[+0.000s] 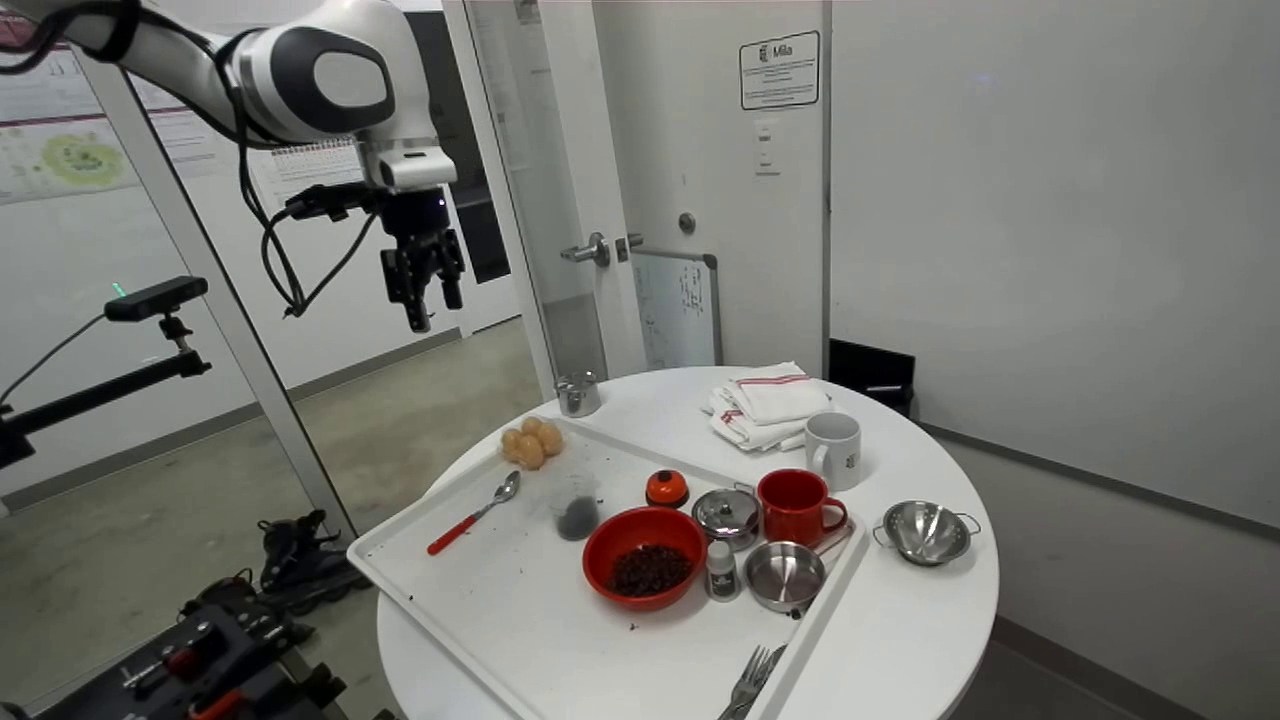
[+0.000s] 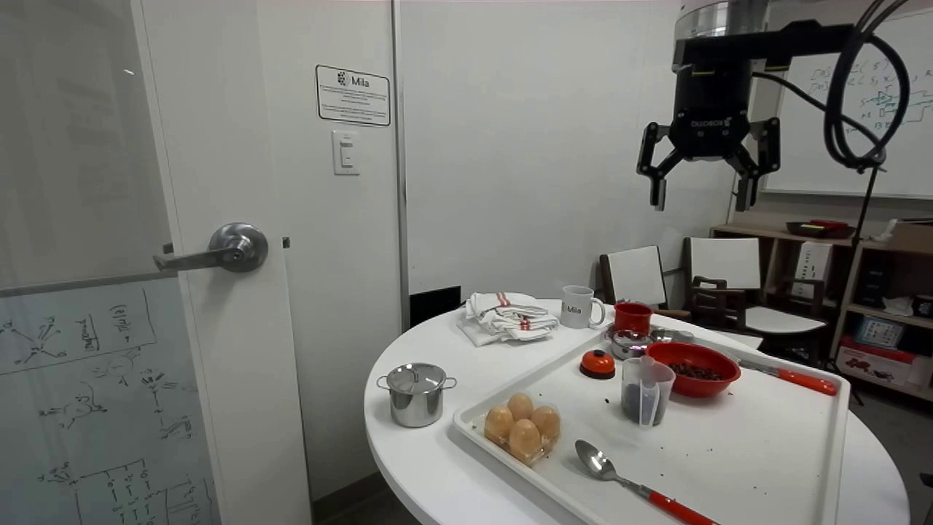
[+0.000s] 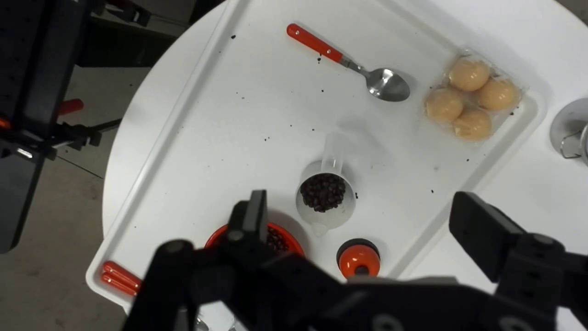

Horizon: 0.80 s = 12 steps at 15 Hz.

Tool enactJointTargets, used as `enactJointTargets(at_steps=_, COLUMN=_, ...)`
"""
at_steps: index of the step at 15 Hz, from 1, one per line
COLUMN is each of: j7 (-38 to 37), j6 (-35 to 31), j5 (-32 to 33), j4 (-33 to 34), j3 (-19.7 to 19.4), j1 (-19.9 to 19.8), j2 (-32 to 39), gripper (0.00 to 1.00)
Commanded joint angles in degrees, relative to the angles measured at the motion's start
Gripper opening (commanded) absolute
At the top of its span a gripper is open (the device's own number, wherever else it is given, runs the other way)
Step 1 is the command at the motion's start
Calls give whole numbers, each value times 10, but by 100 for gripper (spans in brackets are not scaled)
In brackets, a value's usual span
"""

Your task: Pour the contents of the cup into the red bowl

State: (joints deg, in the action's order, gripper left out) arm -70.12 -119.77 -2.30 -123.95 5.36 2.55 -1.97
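From the left in an exterior view, we find a door (image 2: 237, 364) with a lever handle (image 2: 239, 248), then a round white table (image 2: 428, 459) bearing a lidded steel pot (image 2: 415, 401) and folded towels (image 2: 504, 321). On the white tray (image 2: 765, 452) we meet four brown eggs (image 2: 523, 430), an orange-and-black dome (image 2: 598, 362), then the cup (image 2: 635, 390), see-through and upright, just beside the red bowl (image 2: 703, 388); in the wrist view we make out dark beans (image 3: 323, 192) in each. Behind, at the right, stand chairs (image 2: 724, 262) and shelves (image 2: 888, 313). Over the table hangs the gripper (image 2: 701, 198), its fingers (image 2: 658, 193) spread wide around bare air, well apart from everything on the tray.
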Motion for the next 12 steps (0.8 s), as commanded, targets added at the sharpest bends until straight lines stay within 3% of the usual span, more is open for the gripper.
enactJointTargets(at_steps=1, j7=-40, j6=-15, j5=16, j4=-18, j3=8, j1=15, j2=21, gripper=100)
enactJointTargets(at_steps=6, j7=-78, j6=-79, j5=30, j4=-40, j3=0, j1=21, j2=78, gripper=100)
enactJointTargets(at_steps=12, j7=-223, j6=-198, j5=138, j4=-43, j3=-38, j1=45, j2=156, gripper=100)
